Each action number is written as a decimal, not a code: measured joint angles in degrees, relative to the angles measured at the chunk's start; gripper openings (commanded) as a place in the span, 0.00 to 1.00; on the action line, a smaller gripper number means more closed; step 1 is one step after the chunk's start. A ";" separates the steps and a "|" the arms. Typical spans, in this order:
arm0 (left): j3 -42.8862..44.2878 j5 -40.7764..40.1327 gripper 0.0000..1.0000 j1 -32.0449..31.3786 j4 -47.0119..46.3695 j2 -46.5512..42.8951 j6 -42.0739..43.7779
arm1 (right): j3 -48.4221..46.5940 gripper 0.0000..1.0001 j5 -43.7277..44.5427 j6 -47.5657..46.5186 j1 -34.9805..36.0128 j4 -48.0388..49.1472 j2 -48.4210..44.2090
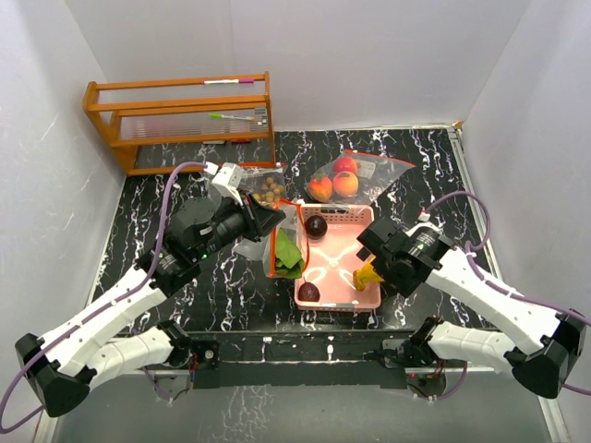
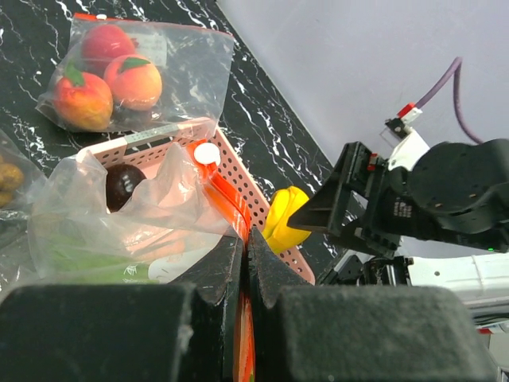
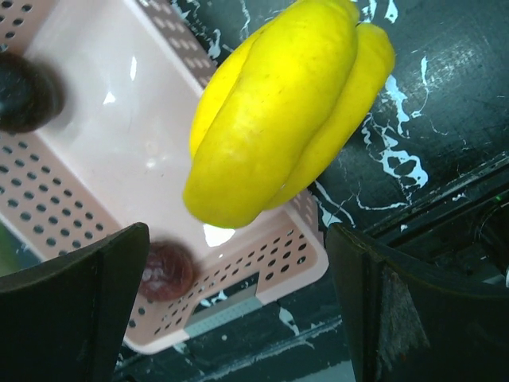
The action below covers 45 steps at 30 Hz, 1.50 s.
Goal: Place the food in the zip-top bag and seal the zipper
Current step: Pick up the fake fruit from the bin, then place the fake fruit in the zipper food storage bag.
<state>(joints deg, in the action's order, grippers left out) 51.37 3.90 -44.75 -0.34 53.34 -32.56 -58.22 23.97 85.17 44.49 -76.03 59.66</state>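
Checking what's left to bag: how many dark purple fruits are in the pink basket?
2. One dark purple fruit lies at the pink basket's far end, the other at its near left corner. The bananas may hide more.

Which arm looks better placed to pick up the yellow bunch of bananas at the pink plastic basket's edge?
Right. The right gripper hangs open over the yellow bananas, a finger on either side. The left gripper is shut on the clear zip-top bag by its orange zipper edge.

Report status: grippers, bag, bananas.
Left gripper shut on zip-top bag at its orange zipper edge. Right gripper open, poised at bananas, not clamped. Bananas at rim of pink basket; two dark fruits inside it.
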 measured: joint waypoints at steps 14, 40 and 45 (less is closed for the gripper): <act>-0.02 1.27 0.00 0.00 -0.04 -0.70 0.81 | 9.42 0.98 6.08 5.42 -0.74 8.57 -0.63; -0.07 1.25 0.00 0.00 2.43 0.92 1.49 | 15.52 0.11 15.13 -3.32 -0.79 19.74 -13.05; -0.07 0.76 0.00 0.00 3.37 1.07 1.49 | 13.53 0.10 13.07 -18.18 -0.85 30.82 -14.91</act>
<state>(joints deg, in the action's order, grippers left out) 51.31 4.67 -44.75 3.03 54.41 -31.07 -44.69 37.04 66.98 43.64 -45.21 44.75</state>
